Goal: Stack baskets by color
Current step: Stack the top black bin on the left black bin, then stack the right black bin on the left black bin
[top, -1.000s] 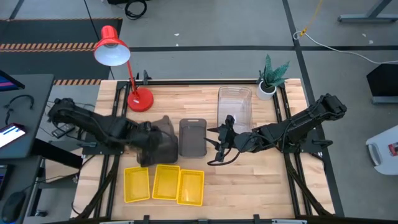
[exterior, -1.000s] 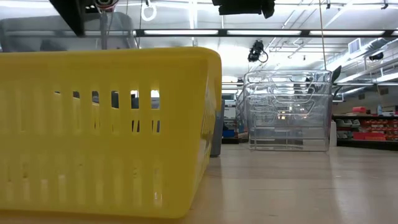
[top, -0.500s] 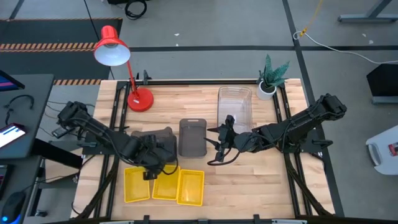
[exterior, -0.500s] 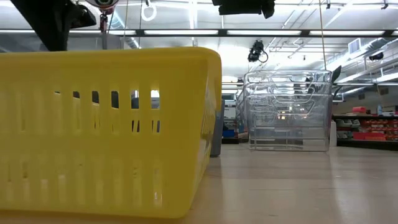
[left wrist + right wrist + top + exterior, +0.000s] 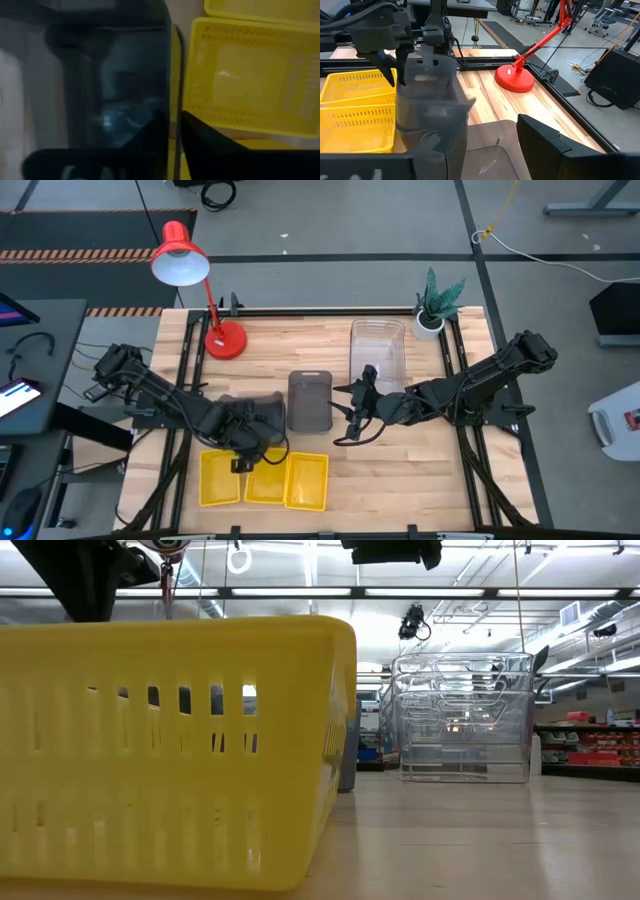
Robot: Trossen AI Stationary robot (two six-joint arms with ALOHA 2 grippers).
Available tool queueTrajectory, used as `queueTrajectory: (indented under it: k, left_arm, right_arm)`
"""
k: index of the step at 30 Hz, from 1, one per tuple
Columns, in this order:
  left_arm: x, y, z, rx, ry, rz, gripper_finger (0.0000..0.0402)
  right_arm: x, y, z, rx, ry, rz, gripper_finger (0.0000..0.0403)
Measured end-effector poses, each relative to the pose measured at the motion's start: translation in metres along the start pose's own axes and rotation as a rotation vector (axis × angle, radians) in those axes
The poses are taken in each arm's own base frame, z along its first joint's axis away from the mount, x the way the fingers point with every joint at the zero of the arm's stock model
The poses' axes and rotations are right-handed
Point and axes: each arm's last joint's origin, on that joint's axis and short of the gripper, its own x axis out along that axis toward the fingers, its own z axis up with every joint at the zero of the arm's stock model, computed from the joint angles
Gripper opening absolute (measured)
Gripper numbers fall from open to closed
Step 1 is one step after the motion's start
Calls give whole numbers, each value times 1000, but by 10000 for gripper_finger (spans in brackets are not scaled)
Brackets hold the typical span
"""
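A smoky dark grey basket [image 5: 250, 413] stands steeply tilted just behind three yellow baskets [image 5: 264, 477], which lie in a row at the table's near edge. In the right wrist view this grey basket [image 5: 430, 100] looks almost upright. My left gripper [image 5: 174, 125] points down at its near rim, with a narrow gap between the fingers and the rim wall in that gap. A second grey basket [image 5: 310, 401] lies flat at the middle. Clear baskets [image 5: 377, 352] are stacked behind it. My right gripper [image 5: 352, 416] hovers open beside the flat grey basket. My left gripper comes from above at the tilted grey basket's rim wall [image 5: 166, 95], one finger [image 5: 156, 131] on the inner side and one [image 5: 200, 137] on the outer side. Yellow shows through the gap between them. I cannot tell whether either finger touches the wall.
A red lamp [image 5: 224, 338] stands at the far left and a white plant pot [image 5: 430, 323] at the far right corner. In the low view one yellow basket [image 5: 170, 750] fills the foreground, with the clear stack [image 5: 462, 720] behind it. Bare wood lies to the right of the yellow row.
My left gripper has gone down and toward the table's near edge, taking the tilted grey basket closer to the yellow row. My right arm has kept still.
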Motion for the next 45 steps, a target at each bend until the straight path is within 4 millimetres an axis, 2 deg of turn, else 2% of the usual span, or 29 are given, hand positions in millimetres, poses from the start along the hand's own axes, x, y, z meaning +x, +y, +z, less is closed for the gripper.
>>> queueTrajectory:
  k: [7,12,18,24,32,39,45]
  left_arm:
    - [0,1,-1,5,9,10,150]
    - [0,2,1,42,-25,60,177]
    - [0,8,16,125,-214,237,172]
    - [4,14,43,142,-363,179,154]
    - [39,18,70,136,-364,105,135]
    - [69,13,82,140,-345,60,128]
    - [85,20,87,117,-318,63,128]
  right_arm:
    - [0,0,0,0,0,0,177]
    - [0,0,0,4,0,1,177]
    - [0,0,0,13,0,1,177]
    - [-1,1,0,28,0,4,177]
    - [-9,9,-5,11,30,16,177]
    - [-30,16,-11,-43,45,-111,177]
    - [-33,17,-14,-40,61,-129,177]
